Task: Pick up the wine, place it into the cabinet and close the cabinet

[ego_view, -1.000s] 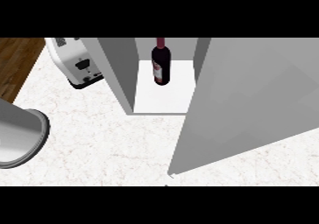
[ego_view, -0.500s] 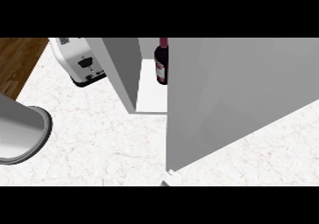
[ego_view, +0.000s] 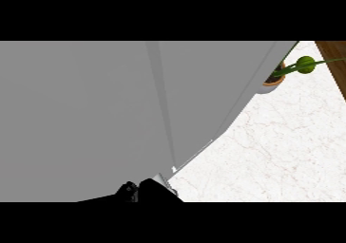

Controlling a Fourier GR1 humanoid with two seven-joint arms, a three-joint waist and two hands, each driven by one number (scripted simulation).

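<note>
The grey cabinet [ego_view: 204, 95] fills most of the head view, with its broad door panel [ego_view: 77, 118] turned across the front. A thin seam runs down between the door and the cabinet's side. The wine bottle is hidden behind the door. One black hand [ego_view: 149, 191], which I take to be my right hand, shows at the bottom edge against the door's lower corner. Only a small part of it is visible. My left hand is out of sight.
White marble counter [ego_view: 274, 156] lies to the right of the cabinet. A potted green plant [ego_view: 292, 69] stands at the back right, partly behind the cabinet. A brown wooden strip [ego_view: 342, 61] borders the counter at the far right.
The door has swung further across and now covers the shelf and the wine bottle. This has changed what is in view: the toaster and grey container are gone, and the plant has appeared.
</note>
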